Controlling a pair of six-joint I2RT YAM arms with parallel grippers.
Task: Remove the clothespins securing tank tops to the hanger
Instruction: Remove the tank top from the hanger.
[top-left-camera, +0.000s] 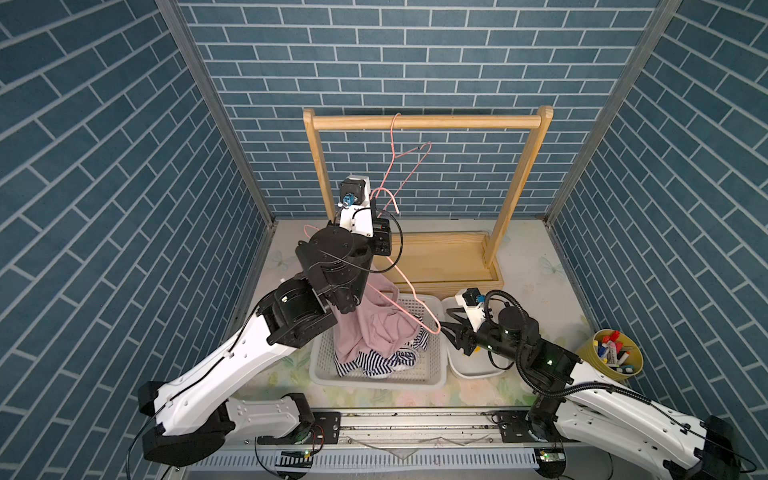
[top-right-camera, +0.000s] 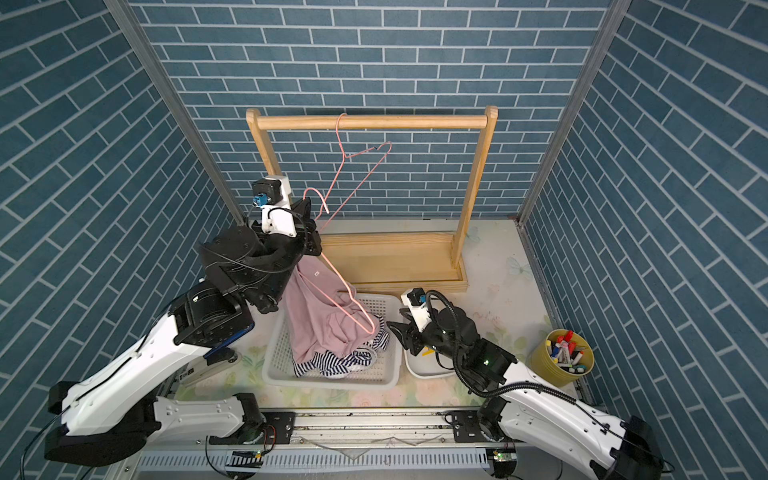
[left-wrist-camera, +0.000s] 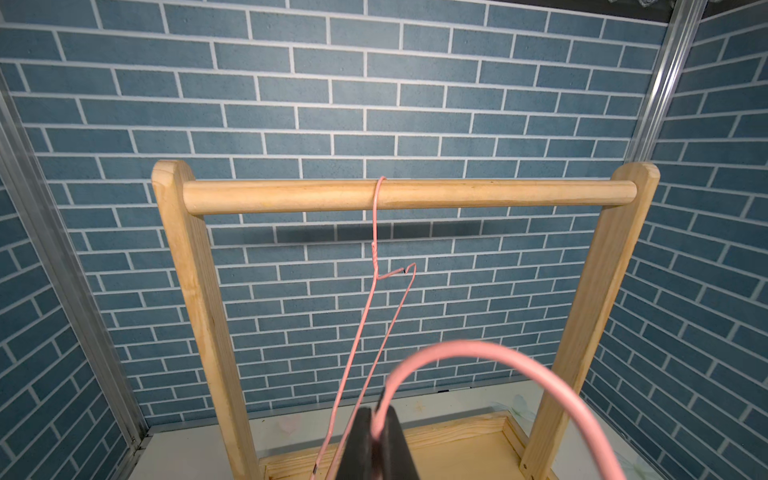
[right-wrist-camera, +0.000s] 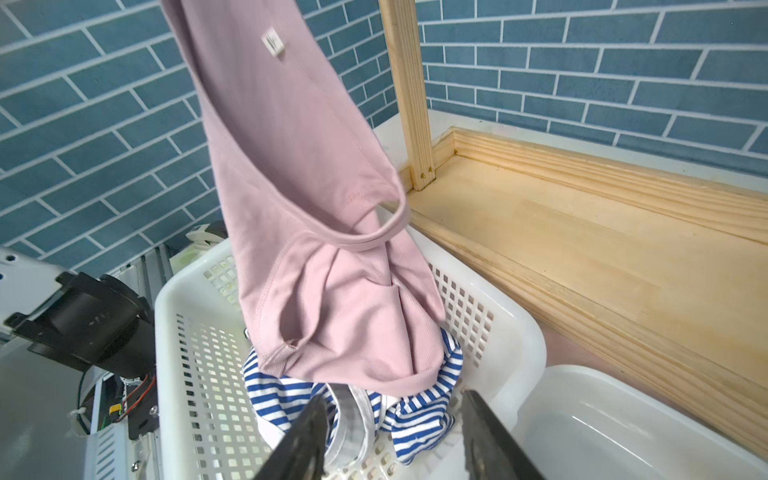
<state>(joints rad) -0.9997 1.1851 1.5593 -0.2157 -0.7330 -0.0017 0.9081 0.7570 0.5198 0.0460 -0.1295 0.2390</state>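
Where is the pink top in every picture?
In both top views: pink tank top sits centre, drooping into the white basket.
Left wrist view: not in it.
Right wrist view: fills the middle, hanging into the basket.
Shared landmark: the wooden rack, seen in all four.

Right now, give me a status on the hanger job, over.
Left gripper shut on pink hanger. Right gripper open, empty. Pink top hangs from hanger into basket, onto striped top. No clothespin visible on either top.
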